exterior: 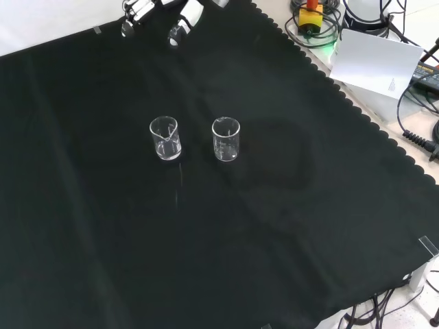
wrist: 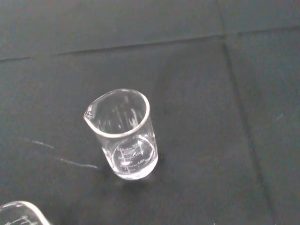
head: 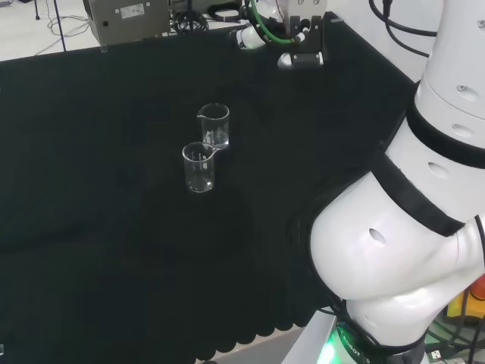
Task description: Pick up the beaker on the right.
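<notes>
The black and white robot hand [exterior: 180, 29] hangs at the top edge of the front view, above the far side of the black cloth-covered bench [exterior: 103, 247]. Its fingertips [exterior: 130, 22] are apart and relaxed, and they hold nothing. In the head view the hand [head: 297, 45] is high at the back right, well apart from the glassware.

From the fingers, down the front view toward the camera, two small clear glass beakers stand upright side by side near the middle of the cloth, close but not touching. The left beaker [exterior: 165, 138] is nearer the hand, and the right beaker [exterior: 226, 139] is a little farther along.

In the head view the order changes. The beaker nearer the hand [head: 214, 125] is now farther back and to the right, so it is probably the task's beaker. The other beaker [head: 199, 167] is in front and to the left.

The wrist view centres on one upright spouted beaker [wrist: 124, 136], mouth up. A reach probably has to come down and across to it, avoiding its neighbour.
</notes>
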You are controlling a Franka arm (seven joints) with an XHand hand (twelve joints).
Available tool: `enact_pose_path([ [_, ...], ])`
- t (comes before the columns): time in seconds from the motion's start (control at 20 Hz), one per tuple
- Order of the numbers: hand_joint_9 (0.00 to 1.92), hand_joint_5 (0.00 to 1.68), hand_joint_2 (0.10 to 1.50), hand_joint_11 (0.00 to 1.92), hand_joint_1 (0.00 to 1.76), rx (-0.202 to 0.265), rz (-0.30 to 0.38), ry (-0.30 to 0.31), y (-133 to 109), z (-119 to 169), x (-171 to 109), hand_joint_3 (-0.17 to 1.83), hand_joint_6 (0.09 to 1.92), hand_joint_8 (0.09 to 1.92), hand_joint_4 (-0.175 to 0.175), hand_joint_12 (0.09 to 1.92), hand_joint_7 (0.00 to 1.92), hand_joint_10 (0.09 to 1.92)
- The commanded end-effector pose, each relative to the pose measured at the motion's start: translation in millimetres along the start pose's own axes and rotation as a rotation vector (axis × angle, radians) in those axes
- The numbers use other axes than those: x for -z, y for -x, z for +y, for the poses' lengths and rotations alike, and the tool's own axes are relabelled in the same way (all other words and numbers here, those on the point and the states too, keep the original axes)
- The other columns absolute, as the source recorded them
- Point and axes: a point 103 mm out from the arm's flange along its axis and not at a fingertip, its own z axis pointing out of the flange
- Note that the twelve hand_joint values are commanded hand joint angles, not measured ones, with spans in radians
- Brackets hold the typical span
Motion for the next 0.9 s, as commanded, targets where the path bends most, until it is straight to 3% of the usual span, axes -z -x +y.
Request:
enact_pose_path([
  [0.05,0.26,0.32,1.13,0.0,0.46,0.123,0.143,-0.011,-14,38,-68,-0.07,0.09,0.67,-0.048,1.36,0.11,0.72],
  [0.35,0.31,0.37,1.05,0.0,0.64,0.142,0.218,-0.042,-12,44,-97,-0.13,0.09,0.69,-0.052,1.4,0.15,0.72],
  [0.6,0.33,0.43,1.02,0.0,0.76,0.163,0.237,-0.082,-2,50,-113,-0.17,0.09,0.69,-0.054,1.43,0.15,0.71],
  [0.9,0.35,0.47,1.0,0.02,0.82,0.19,0.301,-0.059,15,57,-128,-0.17,0.09,0.7,-0.058,1.43,0.18,0.71],
])
